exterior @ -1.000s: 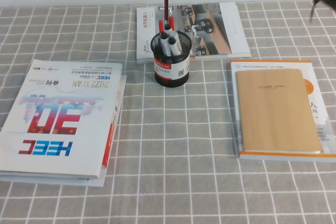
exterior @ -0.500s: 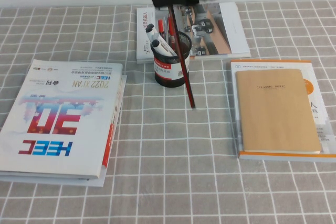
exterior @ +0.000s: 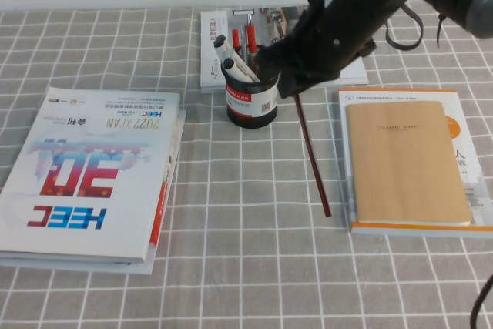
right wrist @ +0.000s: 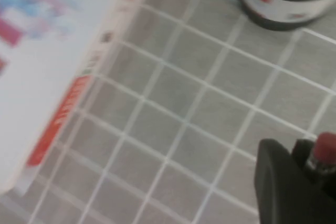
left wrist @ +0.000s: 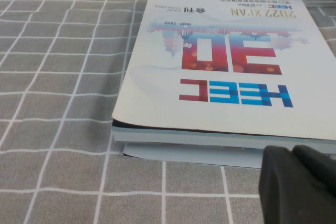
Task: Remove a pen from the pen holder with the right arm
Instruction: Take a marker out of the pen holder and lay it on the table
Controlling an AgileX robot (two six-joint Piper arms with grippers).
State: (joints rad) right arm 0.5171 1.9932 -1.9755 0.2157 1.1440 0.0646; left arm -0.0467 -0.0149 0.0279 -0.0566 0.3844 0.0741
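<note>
The right gripper (exterior: 295, 86) is clamped on the top end of a dark red pen (exterior: 311, 156). The pen hangs slanted beneath it, clear of the pen holder (exterior: 250, 105) just to the gripper's left. The pen looks light, stiff and slick, so it could swing in an end grip. Its tip seems to be near the notebook (exterior: 404, 163) edge. The left gripper (left wrist: 294, 182) sits far off, beside the magazine stack (left wrist: 220, 51).

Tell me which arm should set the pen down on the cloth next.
Right. The right gripper is shut on the red pen, which is clear of the pen holder, tip low beside the tan notebook. The left gripper sits by the magazine stack, far from the pen.
</note>
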